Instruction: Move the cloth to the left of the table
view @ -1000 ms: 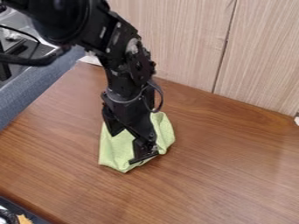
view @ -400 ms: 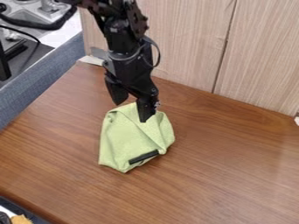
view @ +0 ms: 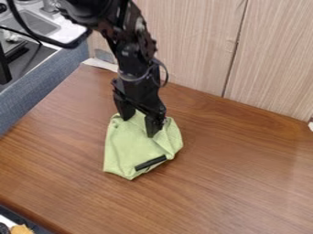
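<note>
Though brown, a table (view: 245, 169) beside 2 paler panels (view: 189, 43).

One robot arm (view: 131, 50) is showing, with one two-finger gripper (view: 140, 124), and one green cloth (view: 128, 146) is lying with one black strip (view: 150, 163) on one wooden tabletop (view: 245, 169). Two wood-grain panels (view: 177, 41) are standing behind, while one sink basin (view: 43, 23), one thick black cable (view: 43, 39) and one thin black cable (view: 19, 32) are appearing at the upper left, above one blue-grey padded edge (view: 36, 91). At the lower left, one orange-brown item (view: 22, 229) and one dark item (view: 3, 229) are showing, both too cut off to identify.
</note>
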`<state>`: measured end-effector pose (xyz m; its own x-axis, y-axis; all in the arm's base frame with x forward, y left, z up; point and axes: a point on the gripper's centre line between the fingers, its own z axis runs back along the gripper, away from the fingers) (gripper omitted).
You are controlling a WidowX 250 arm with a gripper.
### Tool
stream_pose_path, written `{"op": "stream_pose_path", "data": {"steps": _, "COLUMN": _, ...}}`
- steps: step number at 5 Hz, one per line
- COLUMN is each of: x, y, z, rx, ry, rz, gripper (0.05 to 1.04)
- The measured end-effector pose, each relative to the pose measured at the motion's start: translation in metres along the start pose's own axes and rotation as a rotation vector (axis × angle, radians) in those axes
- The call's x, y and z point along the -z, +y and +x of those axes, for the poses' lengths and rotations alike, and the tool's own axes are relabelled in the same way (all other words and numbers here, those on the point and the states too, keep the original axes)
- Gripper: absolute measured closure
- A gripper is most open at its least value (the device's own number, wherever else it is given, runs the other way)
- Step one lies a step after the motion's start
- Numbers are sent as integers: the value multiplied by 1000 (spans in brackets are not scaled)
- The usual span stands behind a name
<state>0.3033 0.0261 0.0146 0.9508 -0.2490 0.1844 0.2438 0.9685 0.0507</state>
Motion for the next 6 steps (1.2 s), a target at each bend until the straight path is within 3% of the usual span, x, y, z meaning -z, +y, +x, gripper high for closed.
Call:
{"op": "stream_pose_path", "data": {"steps": 1, "x": 20, "y": -6, "z": -4, "rx": 6, "ry": 26, "rz": -25, "gripper": 83}}
{"op": "stream_pose_path", "data": {"steps": 3, "x": 36, "y": 0, "z": -2, "rx": 4, "ry": 54, "rz": -10, "gripper": 83}}
{"op": "stream_pose_path", "data": {"steps": 6, "x": 45, "y": 55, "z": 20, "rx": -104, "ry": 55, "rz": 1, "gripper": 83}}
